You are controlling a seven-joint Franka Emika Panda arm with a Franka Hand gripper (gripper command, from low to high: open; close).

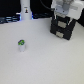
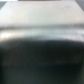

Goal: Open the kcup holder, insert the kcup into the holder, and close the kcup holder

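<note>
Green-topped: one kcup [image 1: 21, 45]; one kcup holder [image 1: 63, 26]; tool [image 1: 64, 15] state unclear.

Looks like a lab or test bench: plain white table [image 1: 40, 62], dark cluttered background along upper edge, white robot arm's gripper end at upper right of frame.

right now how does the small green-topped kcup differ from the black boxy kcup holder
The small white kcup with a green top is far smaller than the black boxy kcup holder. The kcup stands alone toward the exterior view's left; the kcup holder sits toward its right, under the gripper. Both rest on the white table.
</note>
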